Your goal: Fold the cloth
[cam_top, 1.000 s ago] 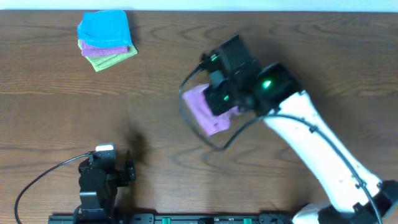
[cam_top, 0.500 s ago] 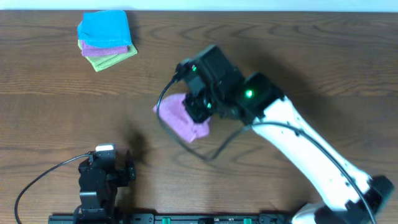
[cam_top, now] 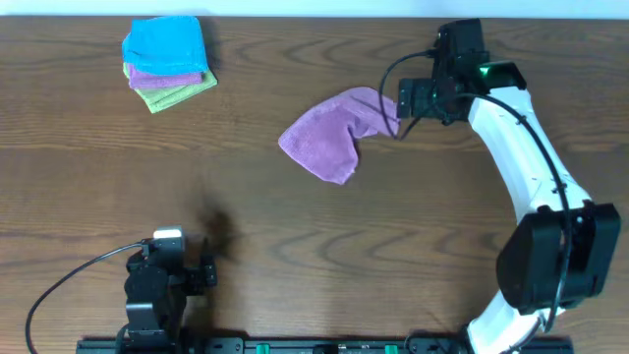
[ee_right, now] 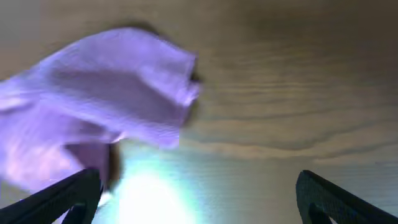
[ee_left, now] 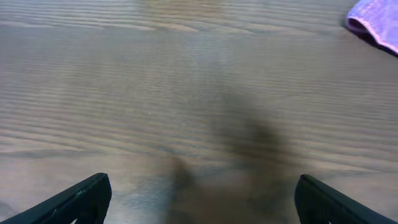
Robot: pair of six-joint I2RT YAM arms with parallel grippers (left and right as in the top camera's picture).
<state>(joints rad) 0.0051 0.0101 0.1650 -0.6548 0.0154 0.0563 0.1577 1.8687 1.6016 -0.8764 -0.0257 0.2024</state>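
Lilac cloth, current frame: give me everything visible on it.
The lilac cloth looks soft, fuzzy and plain, like microfibre; no tag shows. It lies rumpled on the wooden table as a bent strip, with a wide lobe at lower left and a narrower end reaching toward the right gripper. That gripper's fingers are spread open; blur hides whether they touch it.

Open tabletop (cam_top: 295,265) around the cloth (cam_top: 329,143); folded stack (cam_top: 167,61) well apart.
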